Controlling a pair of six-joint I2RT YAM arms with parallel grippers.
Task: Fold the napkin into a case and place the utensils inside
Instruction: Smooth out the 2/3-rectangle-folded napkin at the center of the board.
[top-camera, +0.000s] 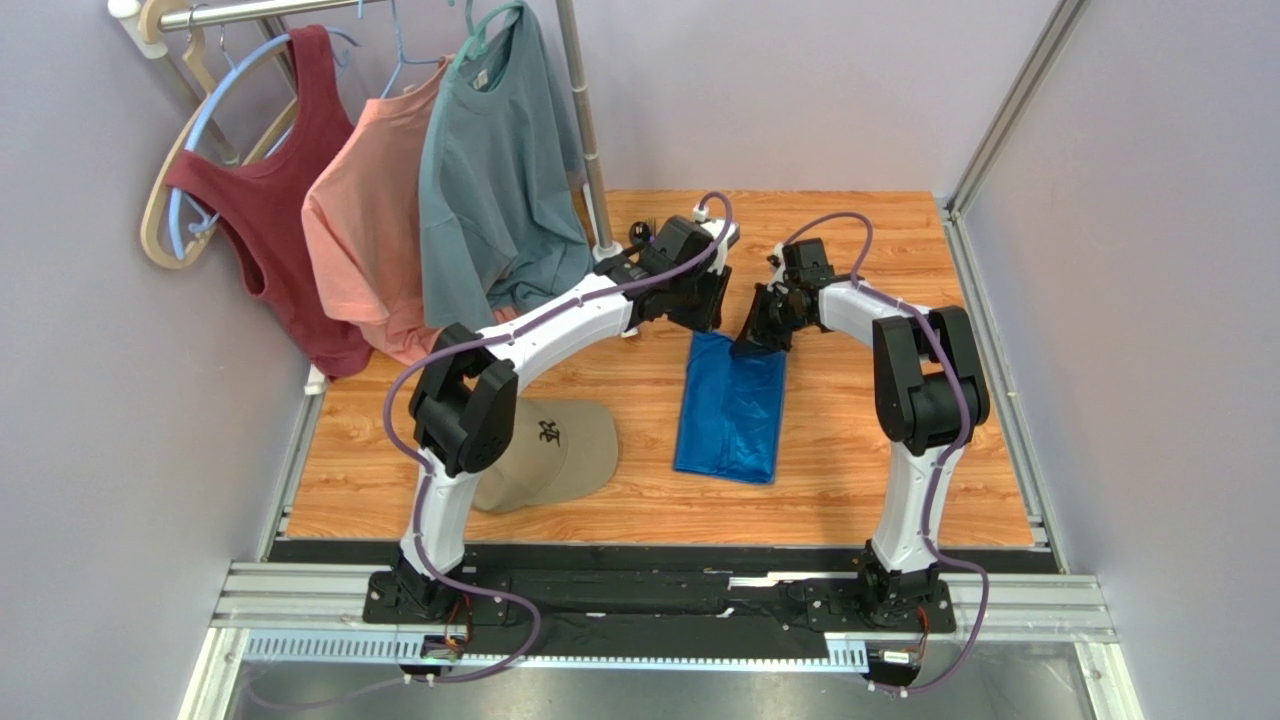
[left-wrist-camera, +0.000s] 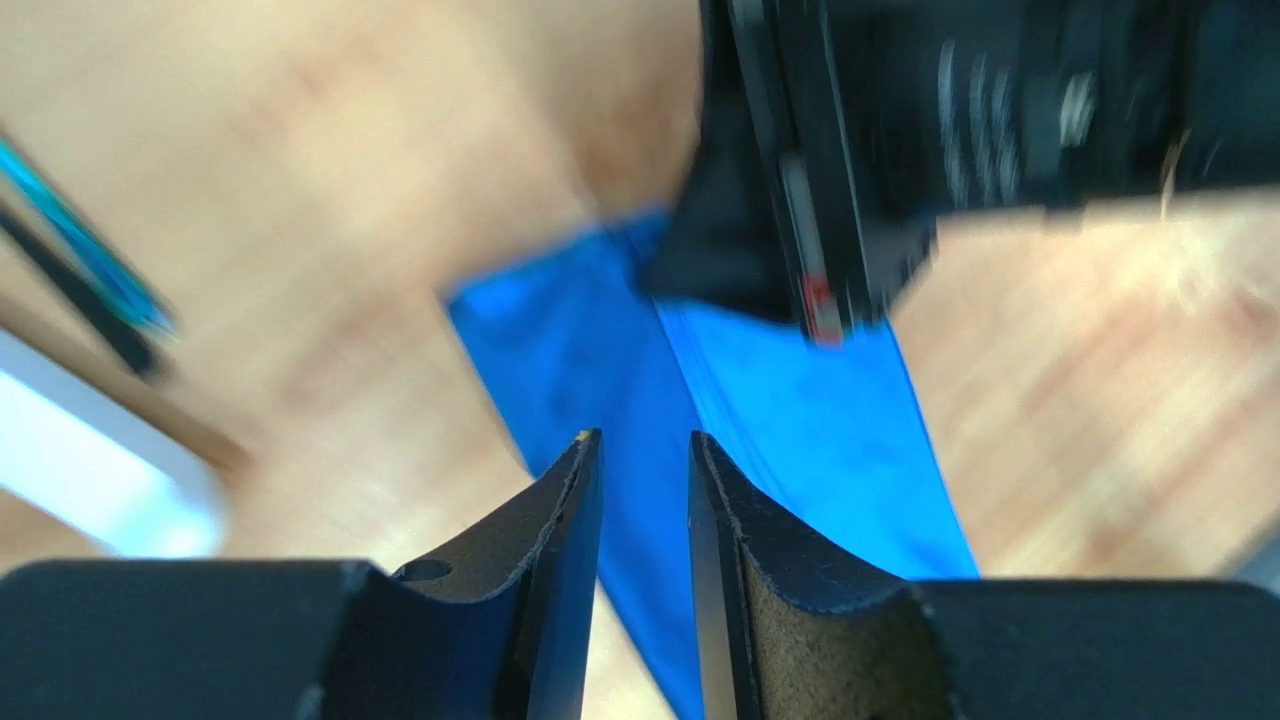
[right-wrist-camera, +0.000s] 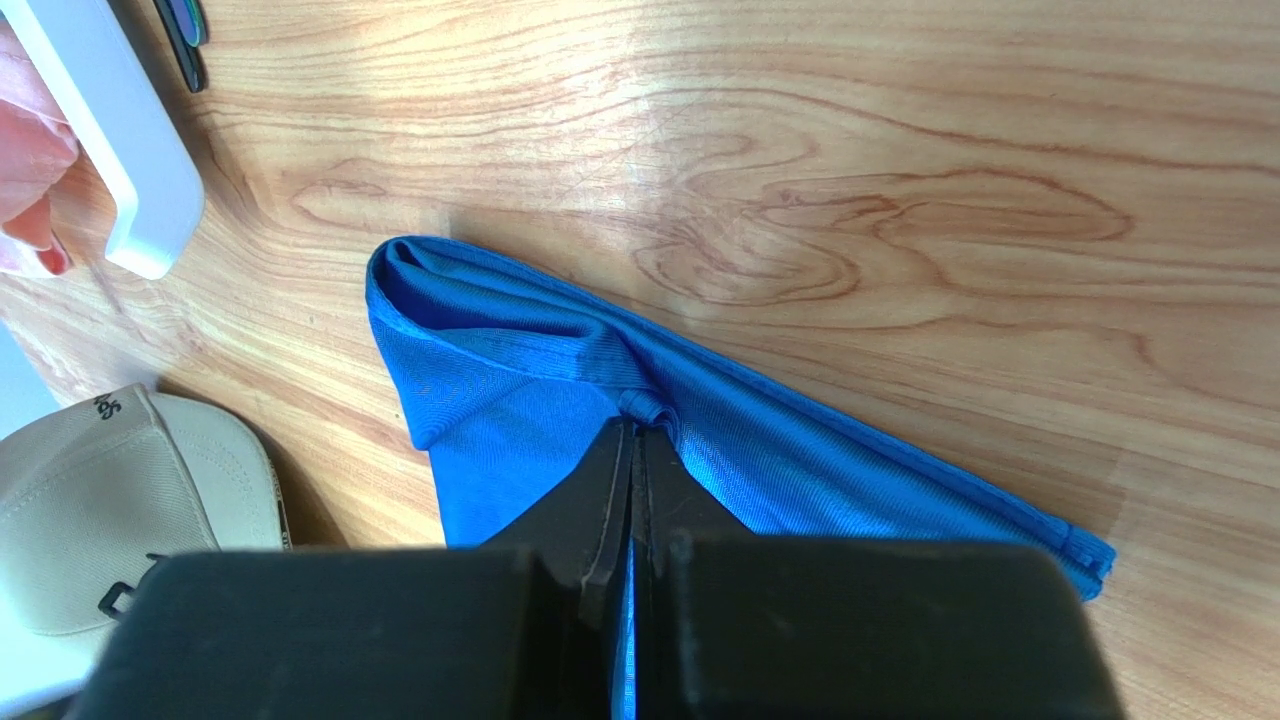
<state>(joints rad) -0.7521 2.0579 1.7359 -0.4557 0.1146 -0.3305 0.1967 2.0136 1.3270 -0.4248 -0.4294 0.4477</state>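
The left arm (top-camera: 564, 318) stands up from its base and bends sharply at the elbow above the tan cap (top-camera: 549, 447). Its white forearm stretches out to the middle of the counter (top-camera: 842, 495), with the wrist turned down. Its pincer (left-wrist-camera: 643, 444) hangs over the napkin (left-wrist-camera: 804, 435), the two fingers a narrow slit apart. Blue cloth shows through the gap and nothing sits between them. That view is blurred, so I cannot tell whether the tips touch the cloth. Off to this pincer's left, well apart from the napkin, lie the utensils (left-wrist-camera: 78, 267), seen only as a dark streak and a teal-blue one side by side.

The napkin lies as a broad folded rectangle. Its far end is under the tips of both pincers and its length runs back toward the arm bases.

The right arm (top-camera: 920, 375) stands up from its base, folds at a high elbow, and angles inward and down, close beside the left wrist over the cloth's far end. The right pincer (right-wrist-camera: 636, 435) is pressed together on a small pinch of the napkin's folded edge, which puckers there. The cloth spreads to both sides of these fingers, with a rounded corner to their left and a stitched corner to their right.

The cap, far to the left of the right pincer, bears a small dark embroidered mark on its front, too small to read.
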